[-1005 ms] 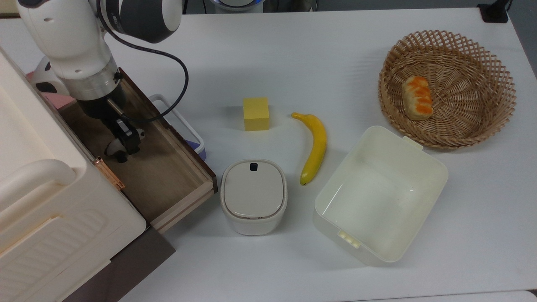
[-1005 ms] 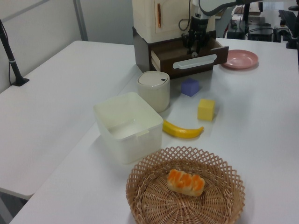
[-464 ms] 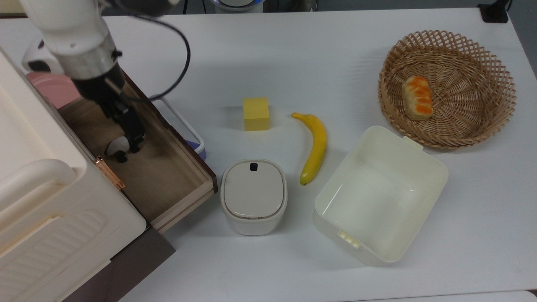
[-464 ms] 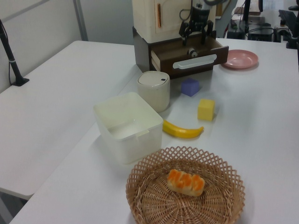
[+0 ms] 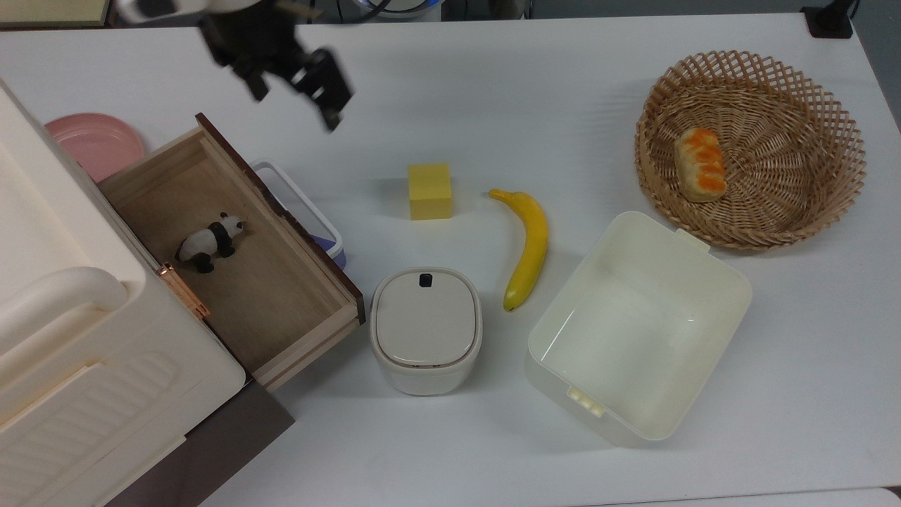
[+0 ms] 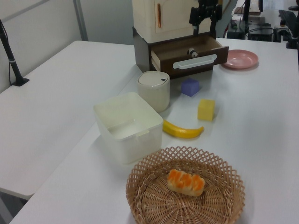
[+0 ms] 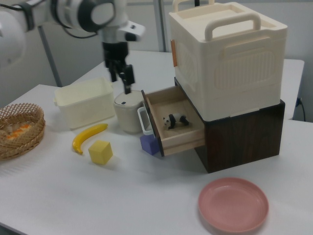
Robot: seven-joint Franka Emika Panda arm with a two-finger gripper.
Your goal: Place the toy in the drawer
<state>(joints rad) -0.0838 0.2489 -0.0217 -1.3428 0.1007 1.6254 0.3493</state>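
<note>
The gripper (image 5: 295, 91) is no longer down at the toy (image 5: 210, 241); it is seen raised clear of the drawer (image 5: 281, 296), fingers spread and empty. One toy is left standing on the drawer floor. One banana (image 5: 529, 246), one yellow cube (image 5: 429, 191) and one basket (image 5: 830, 127) are counted.

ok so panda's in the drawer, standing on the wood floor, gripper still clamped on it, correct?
Not quite. The panda does stand on the floor of the drawer, but the gripper is off it, open and raised above the table beside the drawer. The top view shows it; so does the right view.
</note>
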